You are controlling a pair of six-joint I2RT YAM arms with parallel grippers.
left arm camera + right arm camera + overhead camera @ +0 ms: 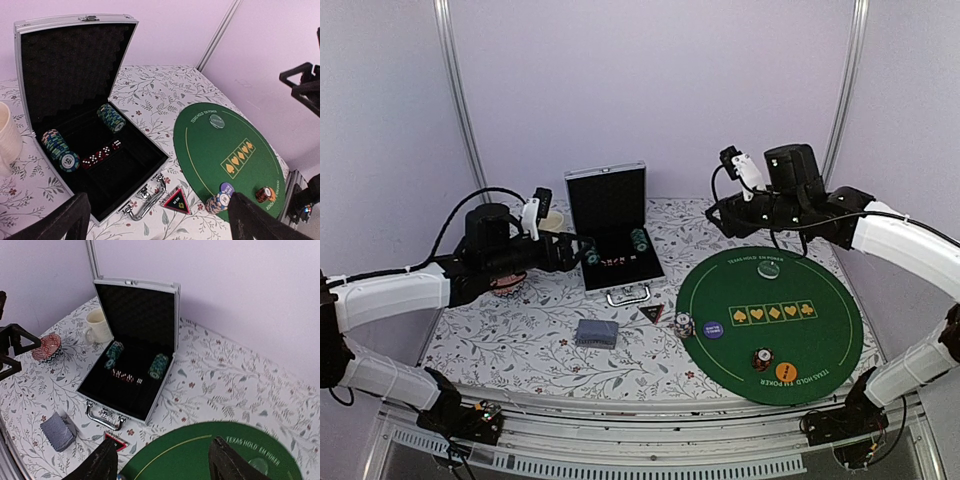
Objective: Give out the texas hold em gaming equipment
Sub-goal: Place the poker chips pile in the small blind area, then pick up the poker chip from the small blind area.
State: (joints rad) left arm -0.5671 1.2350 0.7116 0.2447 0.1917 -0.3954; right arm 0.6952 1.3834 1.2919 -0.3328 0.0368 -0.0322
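A round green poker mat lies right of centre. It carries a striped chip stack beside a purple button, a second stack by an orange button, and a pale disc at the far edge. A dark triangular marker and a blue-backed card deck lie on the floral cloth. The open metal case holds two chip rolls and red dice. My left gripper hovers open and empty over the case's front. My right gripper hangs open and empty above the mat's far edge.
A cream mug stands left of the case lid. A red patterned bowl sits further left, partly hidden under my left arm in the top view. The upright case lid rises between the two arms. Pale walls close in behind the table.
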